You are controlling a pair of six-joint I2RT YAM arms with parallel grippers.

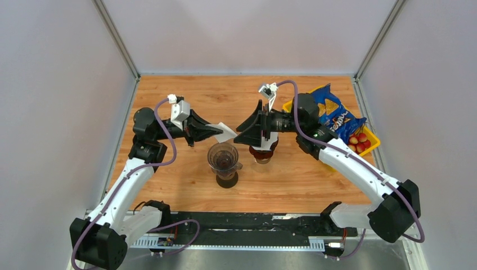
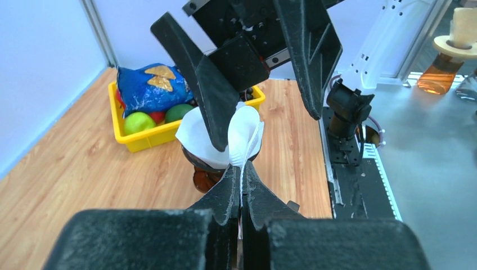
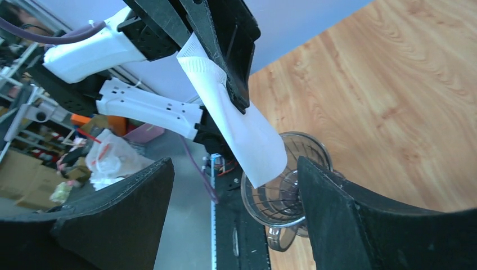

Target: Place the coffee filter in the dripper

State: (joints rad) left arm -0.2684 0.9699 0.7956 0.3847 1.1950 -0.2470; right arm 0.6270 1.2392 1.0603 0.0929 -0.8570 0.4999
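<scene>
My left gripper is shut on a white paper coffee filter and holds it in the air just above the far rim of the clear glass dripper. In the left wrist view the filter stands edge-on between the closed fingertips. In the right wrist view the filter hangs down with its lower corner over the dripper's mouth. My right gripper is wide open and empty, facing the filter from the right, its jaws on either side of it.
The dripper sits on a dark carafe. A brown holder with more white filters stands under the right gripper. A yellow bin at the back right holds a blue chip bag and fruit.
</scene>
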